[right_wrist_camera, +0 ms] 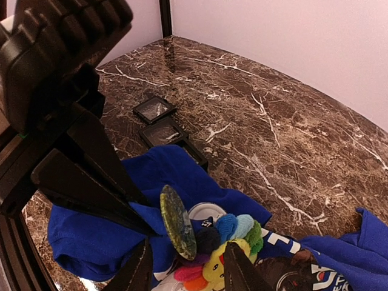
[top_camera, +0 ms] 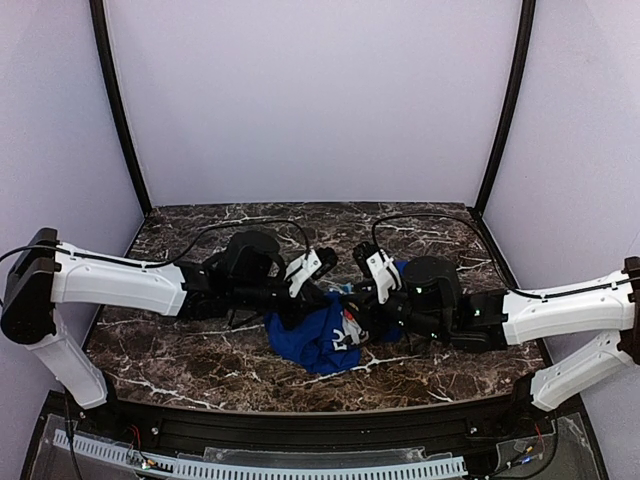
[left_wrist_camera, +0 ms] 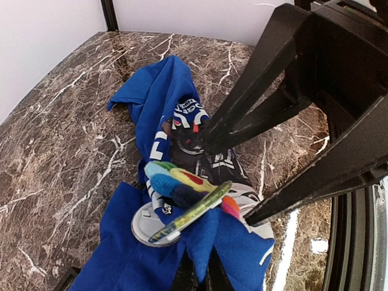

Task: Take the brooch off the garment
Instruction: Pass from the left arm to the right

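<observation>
Brooch (left_wrist_camera: 185, 194) sits on the blue garment (left_wrist_camera: 157, 91) mid table (right_wrist_camera: 273, 121), disc tipped on edge. In left wrist view its long axis runs lower-left to upper-right. Left gripper (left_wrist_camera: 197, 276) jaws pinch a garment fold. Right gripper (right_wrist_camera: 187, 244) jaws spread, straddling the brooch.

Resting on glossy dark brown tabletop (top_camera: 180, 345), veined white. Standing inside plain pale lilac walls (top_camera: 310, 90), joined by black corner posts (top_camera: 118, 105). Catching soft even light, reflecting bright patches near front edge.
</observation>
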Controlling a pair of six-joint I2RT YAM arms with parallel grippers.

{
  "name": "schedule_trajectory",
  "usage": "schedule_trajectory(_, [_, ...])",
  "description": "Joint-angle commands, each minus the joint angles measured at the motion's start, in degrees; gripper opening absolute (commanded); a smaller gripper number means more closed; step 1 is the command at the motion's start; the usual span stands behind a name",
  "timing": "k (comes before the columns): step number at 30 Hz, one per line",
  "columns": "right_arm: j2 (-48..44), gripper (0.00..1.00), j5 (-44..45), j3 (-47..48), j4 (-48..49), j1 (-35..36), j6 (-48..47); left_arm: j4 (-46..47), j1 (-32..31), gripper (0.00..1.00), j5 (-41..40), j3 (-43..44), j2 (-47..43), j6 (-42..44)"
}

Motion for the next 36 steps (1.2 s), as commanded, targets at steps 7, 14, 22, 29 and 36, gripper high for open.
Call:
schedule_trajectory(7, [1.4, 0.38, -1.9, 2.2, 2.8, -0.3, -1.4, -2.4, -0.7, 0.01, -0.1, 2.0, 0.1, 1.5])
schedule_trajectory(14, [3.1, 0.30, -0.7, 3.1, 3.7, -0.3, -2.1, -2.3, -0.8, 0.01, 0.4, 1.9, 0.0, 1.6])
schedule_trajectory(22, [4.6, 0.14, -0.4, 3.5, 5.4, -0.3, -2.8, -2.5, -0.9, 0.01, 0.4, 1.8, -0.4, 1.9])
schedule_trajectory(29, [3.9, 0.00, 0.5, 0.2, 11.7, -0.2, -2.8, -1.1, -0.8, 0.01, -0.4, 1.0, -1.2, 1.0])
schedule_trajectory(36, [1.1, 0.00, -2.7, -7.7, 28.9, -0.3, -3.8, 3.7, -0.8, 0.40, 0.5, -3.1, -4.8, -0.9])
